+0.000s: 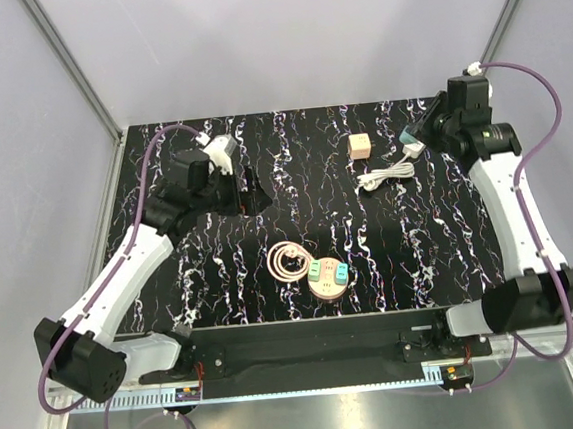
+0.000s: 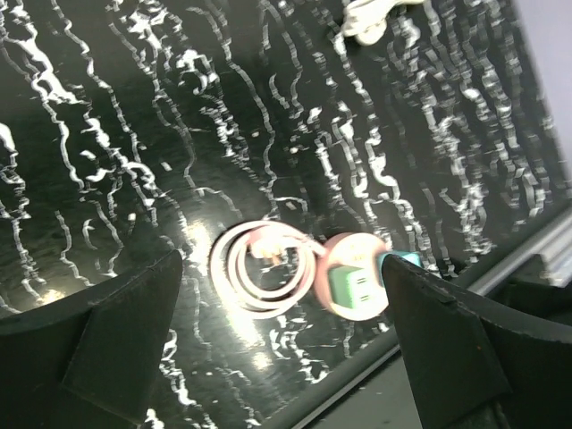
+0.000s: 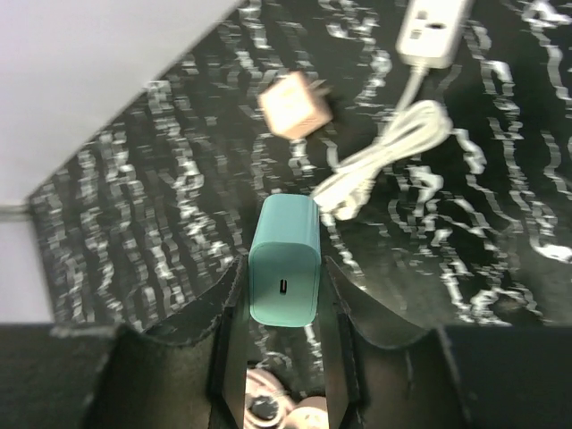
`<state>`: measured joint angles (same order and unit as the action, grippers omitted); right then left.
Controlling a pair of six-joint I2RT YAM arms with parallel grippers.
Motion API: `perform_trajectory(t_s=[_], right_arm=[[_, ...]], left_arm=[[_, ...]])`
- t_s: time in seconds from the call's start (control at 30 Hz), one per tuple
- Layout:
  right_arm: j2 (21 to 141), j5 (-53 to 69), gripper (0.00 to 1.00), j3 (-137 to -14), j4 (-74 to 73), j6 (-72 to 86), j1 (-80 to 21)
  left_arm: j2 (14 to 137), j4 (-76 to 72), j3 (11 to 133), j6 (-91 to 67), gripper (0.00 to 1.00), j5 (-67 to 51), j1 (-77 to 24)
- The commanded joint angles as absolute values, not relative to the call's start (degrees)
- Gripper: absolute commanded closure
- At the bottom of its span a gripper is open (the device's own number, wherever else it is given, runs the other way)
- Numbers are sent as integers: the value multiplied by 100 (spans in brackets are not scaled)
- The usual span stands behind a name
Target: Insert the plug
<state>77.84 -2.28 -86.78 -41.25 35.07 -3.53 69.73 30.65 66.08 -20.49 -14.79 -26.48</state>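
**Holding teal plug in right end effector, left one spread wide**

Right end effector [image 1: 416, 141] pinches the teal plug [image 3: 284, 268] by its two flat sides. The plug stands lengthwise between the fingers, and its small slot port faces the wrist camera. The plug looks lifted off the table [image 1: 450, 250]. It is well apart from the round pink hub [image 1: 327, 279], far behind it and to its right.

The hub sits on the black marbled table near the front edge, about mid-width. A green block [image 1: 315, 270] and a teal block [image 1: 340, 273] sit side by side on the hub's top face. A coiled pink cable [image 1: 288, 263] lies flat against the hub's rear-left side, touching it.

A pink cube [image 1: 360, 146] is well behind the hub and slightly to its right, standing alone. A bundled white cable [image 1: 385, 175] lies behind and right of the hub, just beside the cube. The cable runs to a white power strip [image 3: 433, 31], which lies farther from the hub than the bundle does. The held plug is high above both the cube and the bundle and touches neither.

Left end effector [image 1: 252, 191] is spread wide with nothing between its fingers. It hovers behind and left of the hub. Its wrist view frames the coil and the hub in the gap between the two dark fingers [image 2: 116, 349].
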Motion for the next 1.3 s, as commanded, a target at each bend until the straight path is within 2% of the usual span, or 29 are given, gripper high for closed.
perform_trajectory(t_s=[0.0, 0.13, 0.33, 0.63, 0.87, 1.1, 1.27], right_arm=[[8243, -536, 100, -9271, -4535, 3112, -89], [9199, -615, 100, -9702, -4658, 2936, 211], [10605, -782, 100, -10853, -4992, 2558, 474], [12593, -660, 100, -12892, -5274, 1890, 650], [13921, -527, 100, -14947, -5809, 1731, 747], [14668, -141, 100, -15662, -5590, 1749, 879], [14564, 123, 100, -15206, -5449, 1670, 879]], left_arm=[[7180, 3032, 6539, -1731, 1, -1537, -2646], [7242, 2945, 6451, -1819, 1, -1854, -2646], [7005, 2909, 6328, -1740, 1, -1530, -2646], [7408, 2857, 6363, -1767, 1, -2082, -2602], [7664, 2830, 6390, -1846, 1, -2373, -2452], [7795, 2742, 6372, -1898, 1, -2557, -2400], [7875, 2698, 6363, -1951, 2, -2716, -2329]])
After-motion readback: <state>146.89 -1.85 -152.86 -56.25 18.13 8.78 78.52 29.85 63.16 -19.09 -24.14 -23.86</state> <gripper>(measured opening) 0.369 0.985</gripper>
